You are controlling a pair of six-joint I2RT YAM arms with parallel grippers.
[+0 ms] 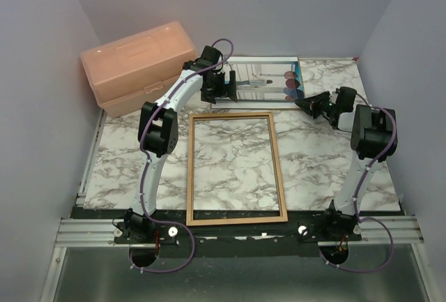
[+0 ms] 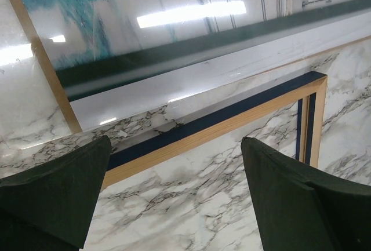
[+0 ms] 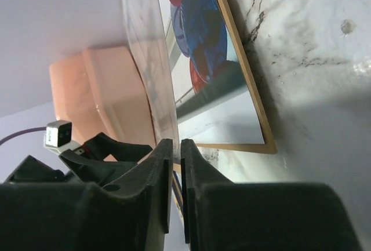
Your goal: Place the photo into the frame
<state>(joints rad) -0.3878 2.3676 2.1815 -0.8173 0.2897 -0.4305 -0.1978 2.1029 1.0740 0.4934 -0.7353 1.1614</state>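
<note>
Photo [image 1: 268, 80] beyond the frame [image 1: 189, 169] — both arms there.
Your right fingers [image 3: 159, 187] clamp a clear sheet [image 3: 148, 59] over the photo; left fingers [image 2: 64, 181] hang open above the frame's far rail.

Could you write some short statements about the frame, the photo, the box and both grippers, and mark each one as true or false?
1. The frame lies flat on the table, light wood face up. True.
2. The photo is inside the frame. False: it lies beyond the frame's far side, and only marble shows through the frame.
3. The left gripper is shut. False: its fingers are wide apart and hold nothing.
4. The right gripper pinches the edge of a clear sheet. True.
5. The peach box stands to the right of the frame. False: it is at the far left corner.
</note>
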